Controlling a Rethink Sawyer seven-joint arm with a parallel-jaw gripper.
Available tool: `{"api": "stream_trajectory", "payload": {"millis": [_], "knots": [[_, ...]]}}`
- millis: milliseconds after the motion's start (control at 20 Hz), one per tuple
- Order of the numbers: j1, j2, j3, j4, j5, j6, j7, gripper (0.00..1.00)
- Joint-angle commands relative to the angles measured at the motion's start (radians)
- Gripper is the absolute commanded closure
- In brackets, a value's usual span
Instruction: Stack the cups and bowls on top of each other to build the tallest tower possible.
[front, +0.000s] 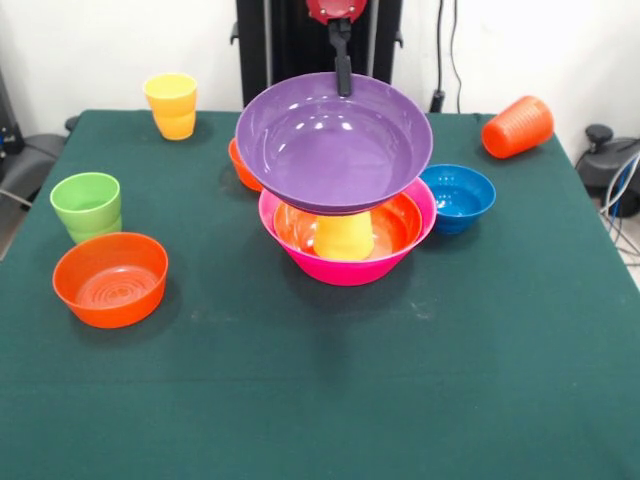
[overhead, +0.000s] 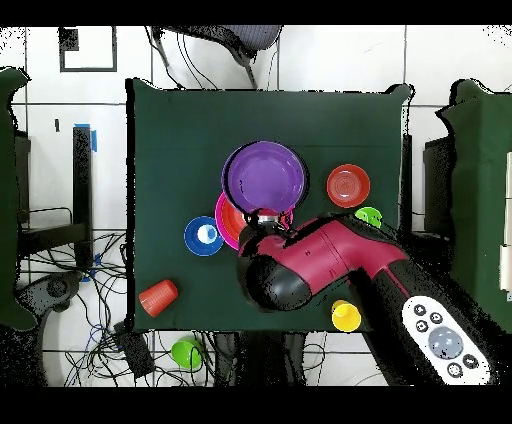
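The tower stands mid-table: a pink bowl (front: 350, 268) (overhead: 221, 222) holds a large orange bowl (front: 400, 225), with a yellow cup (front: 345, 238) upside down inside it. A purple bowl (front: 335, 140) (overhead: 264, 178) hangs tilted in the air above that cup. My gripper (front: 343, 78) (overhead: 262, 216) comes down on the purple bowl's far rim and is shut on it. Loose pieces lie around: a small orange bowl (front: 110, 280) (overhead: 348, 185), a green cup (front: 87, 205) (overhead: 368, 215), a second yellow cup (front: 172, 105) (overhead: 346, 316), a blue bowl (front: 458, 197) (overhead: 204, 236), and an orange cup (front: 517, 127) (overhead: 158, 297) on its side.
Another small orange bowl (front: 242, 168) sits half hidden behind the tower. The red arm (overhead: 310, 265) covers the table's robot side in the overhead view. Cables and a green object (overhead: 186, 352) lie on the floor beyond the table edge.
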Motion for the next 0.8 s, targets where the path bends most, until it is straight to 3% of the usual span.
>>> {"api": "stream_trajectory", "payload": {"millis": [50, 800], "knots": [[0.029, 0.054, -0.027, 0.046, -0.127, -0.018, -0.026, 1.00], [0.043, 0.100, -0.053, 0.051, -0.190, -0.051, 0.029, 1.00]]}}
